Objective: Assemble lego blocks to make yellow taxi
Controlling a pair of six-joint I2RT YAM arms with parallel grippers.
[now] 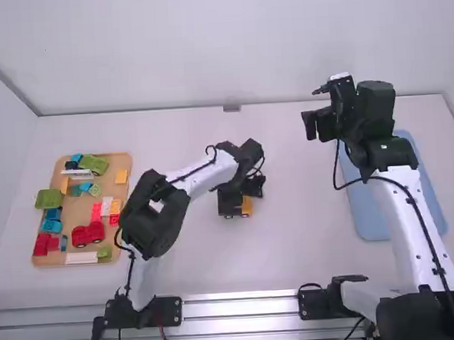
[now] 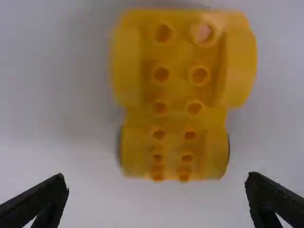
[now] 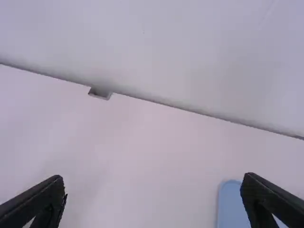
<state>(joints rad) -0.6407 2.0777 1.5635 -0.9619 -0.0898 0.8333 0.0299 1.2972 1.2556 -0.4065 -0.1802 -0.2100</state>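
Observation:
A yellow wheeled car base stands on the white table, partly covered by my left gripper. In the left wrist view the yellow car base, with rows of studs and raised side parts, lies ahead of the widely parted fingers of my left gripper, untouched. High above the table on the right is my right gripper; in its wrist view my right gripper is open, nothing between the tips. Orange-yellow blocks lie on the wooden tray.
The wooden tray at the left also holds several green, blue, red and white blocks, among them a red vehicle. A blue tray lies at the right beneath the right arm. A wall borders the table's far edge.

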